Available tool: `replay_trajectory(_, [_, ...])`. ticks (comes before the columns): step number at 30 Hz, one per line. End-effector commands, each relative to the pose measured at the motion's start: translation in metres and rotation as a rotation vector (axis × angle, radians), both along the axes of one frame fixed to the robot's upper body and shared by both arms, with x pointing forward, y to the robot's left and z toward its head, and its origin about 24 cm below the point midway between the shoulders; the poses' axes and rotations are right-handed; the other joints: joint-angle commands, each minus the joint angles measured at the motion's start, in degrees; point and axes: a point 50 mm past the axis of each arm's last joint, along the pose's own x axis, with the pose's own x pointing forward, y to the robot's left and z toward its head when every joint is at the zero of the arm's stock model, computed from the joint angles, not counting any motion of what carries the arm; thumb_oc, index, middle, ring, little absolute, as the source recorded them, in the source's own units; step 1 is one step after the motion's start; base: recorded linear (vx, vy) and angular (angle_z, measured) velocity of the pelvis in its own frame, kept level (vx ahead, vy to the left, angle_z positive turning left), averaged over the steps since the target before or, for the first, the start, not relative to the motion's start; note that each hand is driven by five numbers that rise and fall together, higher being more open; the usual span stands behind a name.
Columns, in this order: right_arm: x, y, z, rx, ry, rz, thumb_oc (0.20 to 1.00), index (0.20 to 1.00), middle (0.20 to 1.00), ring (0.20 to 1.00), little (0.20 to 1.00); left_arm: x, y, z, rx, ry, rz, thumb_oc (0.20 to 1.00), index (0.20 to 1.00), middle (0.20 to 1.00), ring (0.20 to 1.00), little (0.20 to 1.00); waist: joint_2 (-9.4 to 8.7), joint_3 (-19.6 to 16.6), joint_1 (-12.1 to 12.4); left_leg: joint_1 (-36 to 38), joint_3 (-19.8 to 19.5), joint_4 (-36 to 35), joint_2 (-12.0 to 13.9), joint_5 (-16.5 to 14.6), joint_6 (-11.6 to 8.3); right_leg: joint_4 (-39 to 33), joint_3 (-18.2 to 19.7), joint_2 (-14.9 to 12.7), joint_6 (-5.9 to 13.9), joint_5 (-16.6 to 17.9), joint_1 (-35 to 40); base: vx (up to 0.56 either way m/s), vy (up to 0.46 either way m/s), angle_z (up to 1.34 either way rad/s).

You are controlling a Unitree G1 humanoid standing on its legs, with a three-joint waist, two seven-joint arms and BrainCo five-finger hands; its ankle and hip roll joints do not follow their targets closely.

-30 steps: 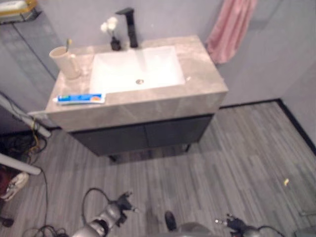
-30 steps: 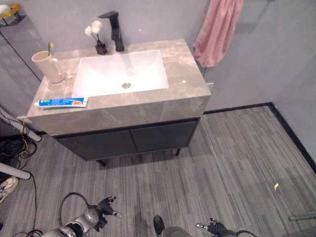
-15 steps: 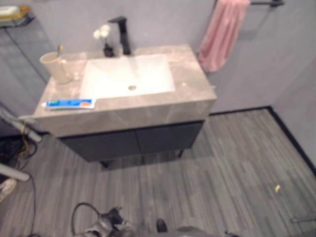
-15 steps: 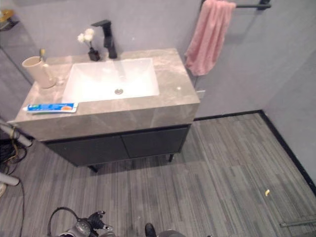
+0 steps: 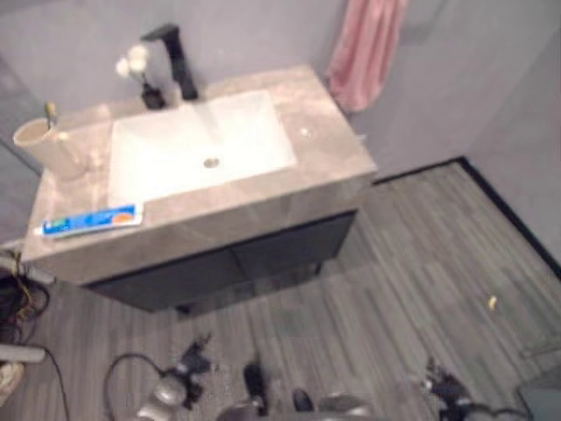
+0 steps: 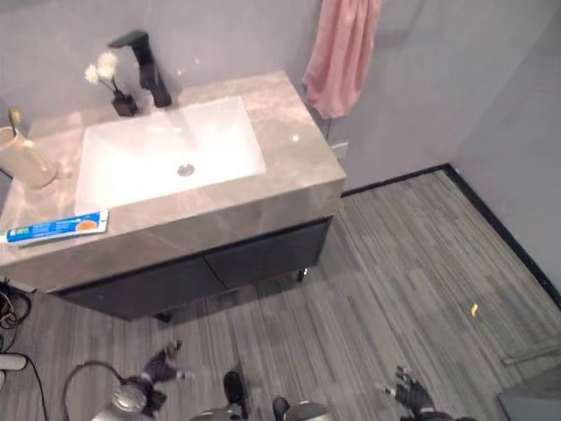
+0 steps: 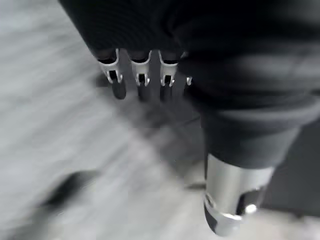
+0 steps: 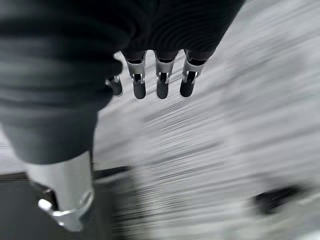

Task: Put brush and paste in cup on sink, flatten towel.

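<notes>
A blue and white toothpaste tube (image 5: 92,220) lies flat near the front left edge of the grey stone countertop (image 5: 320,149). At the counter's left end stands a cream cup (image 6: 24,158) with a toothbrush (image 6: 12,119) upright in it. A pink towel (image 5: 364,48) hangs bunched against the wall to the right of the vanity. My left hand (image 6: 162,368) and right hand (image 6: 408,395) hang low over the floor, well short of the vanity. In the wrist views the left fingers (image 7: 142,82) and right fingers (image 8: 160,82) are straight and hold nothing.
A white basin (image 5: 202,145) is set into the counter, with a black faucet (image 5: 175,57) and a small vase of white flowers (image 5: 140,79) behind it. Dark cabinet doors (image 6: 219,263) stand below. Grey plank floor (image 5: 421,263) lies between me and the vanity, with a small yellow scrap (image 5: 493,303) at the right.
The camera has moved, so the vanity sits further left and tilted. Both hands show again at the bottom edge. The things on the counter have not moved.
</notes>
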Motion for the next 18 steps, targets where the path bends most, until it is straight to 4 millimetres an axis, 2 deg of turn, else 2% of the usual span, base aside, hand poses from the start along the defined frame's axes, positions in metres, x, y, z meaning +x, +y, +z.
replay_trajectory(1, [0.023,0.018,-0.001,0.047,-0.054,0.069,1.0,1.0,1.0,1.0,1.0,0.017,0.019,0.013,0.022,-0.044,-0.039,1.0,1.0,1.0,1.0,1.0,-2.53,-2.2,2.6,-0.1,3.5,5.4,-1.3,-6.4,-0.38,7.2,-0.6,-7.0,7.9,8.6,-1.7,0.21,0.275,-0.38])
replay_trajectory(3, [0.034,0.024,0.003,0.034,-0.075,0.135,1.0,1.0,1.0,1.0,1.0,0.022,0.02,0.019,0.016,-0.077,-0.053,1.0,1.0,1.0,1.0,1.0,-2.22,-2.7,3.4,0.8,4.0,4.5,-1.5,-7.1,0.21,7.8,-1.1,-7.2,8.68,11.2,-2.3,0.15,0.2,-0.22])
replay_trajectory(4, [0.034,0.024,0.003,0.034,-0.074,0.135,1.0,1.0,1.0,1.0,1.0,0.022,0.02,0.019,0.016,-0.077,-0.053,1.0,1.0,1.0,1.0,1.0,-2.21,-2.7,3.4,0.9,4.0,4.5,-1.5,-7.1,0.22,7.7,-1.1,-7.2,8.68,11.3,-2.3,0.17,0.239,0.03])
replay_trajectory(5, [0.043,0.031,0.01,0.039,-0.12,0.194,1.0,1.0,1.0,1.0,1.0,0.025,0.021,0.027,0.03,-0.11,-0.087,1.0,1.0,1.0,1.0,1.0,-2.0,-3.3,3.8,1.5,3.8,4.0,-2.1,-7.9,0.7,8.1,-1.9,-7.4,9.65,13.9,-2.2,0.12,0.162,0.07])
replay_trajectory(7, [0.041,0.03,0.01,0.035,-0.118,0.197,1.0,1.0,1.0,1.0,1.0,0.022,0.023,0.026,0.033,-0.1,-0.092,1.0,1.0,1.0,1.0,1.0,-1.9,-3.6,3.9,1.9,3.7,3.9,-2.4,-8.2,0.87,7.9,-2.2,-7.4,9.97,14.8,-1.9,0.16,0.195,0.08])
replay_trajectory(8, [0.035,0.029,0.007,0.028,-0.094,0.207,1.0,1.0,1.0,1.0,1.0,0.016,0.024,0.026,0.04,-0.086,-0.114,1.0,1.0,1.0,1.0,1.0,-1.68,-4.3,4.3,2.6,3.1,3.6,-2.9,-8.9,1.25,7.9,-2.5,-7.7,10.57,16.8,-1.4,0.16,0.178,0.14])
replay_trajectory(9, [0.035,0.029,0.007,0.028,-0.094,0.208,1.0,1.0,1.0,1.0,1.0,0.016,0.024,0.026,0.04,-0.085,-0.114,1.0,1.0,1.0,1.0,1.0,-1.67,-4.3,4.3,2.7,3.1,3.5,-2.9,-8.8,1.26,7.8,-2.6,-7.7,10.57,16.9,-1.3,0.14,0.168,0.11])
replay_trajectory(12, [0.032,0.027,0.008,0.025,-0.096,0.2,1.0,1.0,1.0,1.0,1.0,0.005,0.026,0.024,0.048,-0.055,-0.131,1.0,1.0,1.0,1.0,1.0,-1.17,-5.2,5.2,4.5,2.1,2.3,-3.6,-9.4,1.88,8.3,-3.4,-7.9,11.4,21.3,-0.7,0.12,0.157,0.12])
replay_trajectory(13, [0.032,0.027,0.007,0.025,-0.096,0.2,1.0,1.0,1.0,1.0,1.0,0.005,0.027,0.024,0.048,-0.054,-0.131,1.0,1.0,1.0,1.0,1.0,-1.16,-5.2,5.1,4.6,2.1,2.2,-3.6,-9.3,1.88,8.2,-3.4,-7.9,11.38,21.4,-0.7,0.08,0.134,0.1])
replay_trajectory(14, [0.033,0.026,0.01,0.023,-0.112,0.19,1.0,1.0,1.0,1.0,1.0,0.0,0.026,0.021,0.044,-0.038,-0.132,1.0,1.0,1.0,1.0,1.0,-0.86,-5.3,5.3,5.6,1.6,1.3,-3.8,-9.7,2.28,10.1,-4.0,-8.0,11.75,23.0,-1.2,0.05,0.141,0.11])
replay_trajectory(17, [0.036,0.027,0.011,0.021,-0.124,0.193,1.0,1.0,1.0,1.0,1.0,0.0,0.024,0.022,0.043,-0.041,-0.143,1.0,1.0,1.0,1.0,1.0,-0.5,-4.7,5.3,6.6,1.0,0.4,-4.0,-9.6,2.66,14.2,-4.7,-7.9,11.48,23.6,-3.1,0.0,0.122,0.05])
replay_trajectory(18, [0.041,0.029,0.013,0.018,-0.139,0.203,1.0,1.0,1.0,1.0,1.0,0.001,0.022,0.021,0.038,-0.042,-0.151,1.0,1.0,1.0,1.0,1.0,-0.22,-3.3,5.3,7.6,0.8,-0.5,-4.0,-9.3,2.88,18.8,-6.3,-7.4,10.9,22.5,-5.7,-0.07,0.103,0.07])
